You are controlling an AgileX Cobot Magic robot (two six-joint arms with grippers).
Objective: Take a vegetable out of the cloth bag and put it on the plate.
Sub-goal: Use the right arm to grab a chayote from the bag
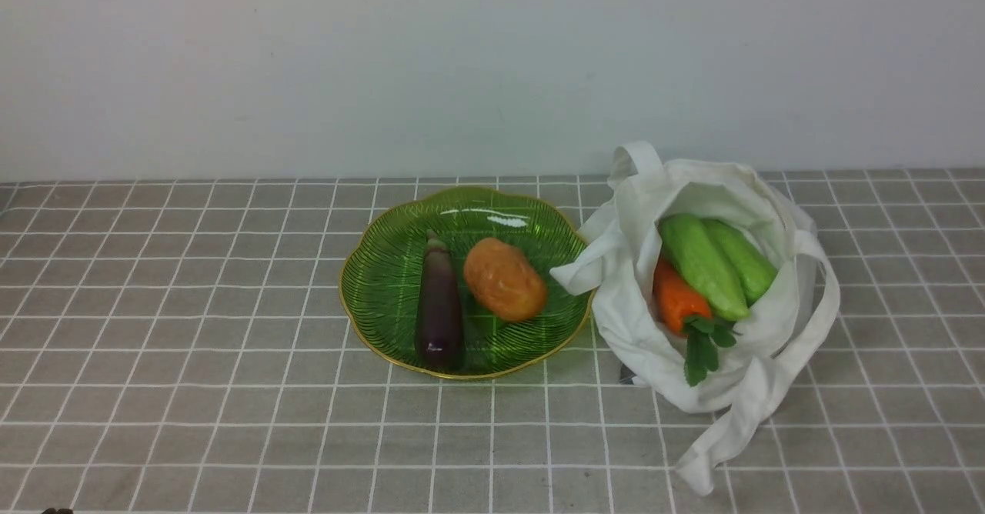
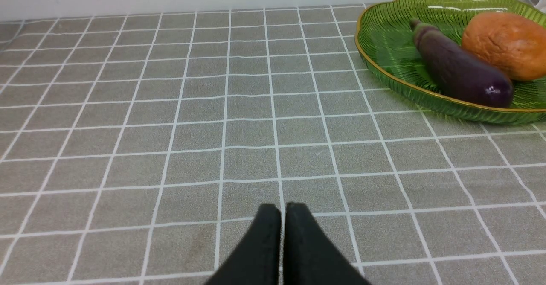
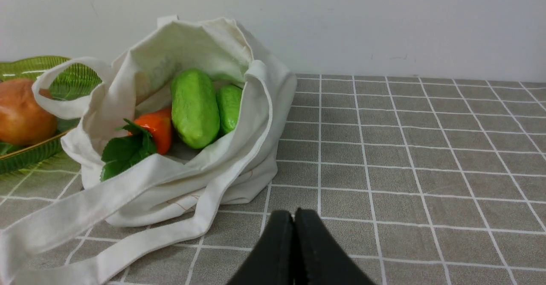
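The right hand [image 3: 293, 214] is closed tight and holds nothing. It hangs low over the bench [image 3: 405, 148]. The left hand [image 2: 281, 208] is closed and empty too.

Just ahead of the right hand lies the cloth bag [image 3: 170, 182]. One long strap [image 3: 106, 234] lies on the bench, nearest to the hand. The bag is soft and floppy, so I think it can slide or fold if the hand bumps it. Its mouth faces the hand and is wide open.

Inside, closest to the hand, are the green leaves [image 3: 123, 152] of a carrot [image 3: 158, 127]. The leaves look too soft to pull on. Beside the carrot lies a big cucumber [image 3: 194, 108], on top and easy to reach. A second cucumber [image 3: 229, 106] lies against it, deeper in the bag. The big cucumber looks smooth and hard, maybe slippery, and likely light. I would open the hand and pinch it across its fat middle.

Past the bag, farther from the right hand, sits the green plate [image 2: 371, 63]. It is well ahead of the left hand. An eggplant [image 2: 460, 74] and a round orange thing [image 2: 503, 46] lie on it side by side. The plate looks like glass, so food should go down gently.
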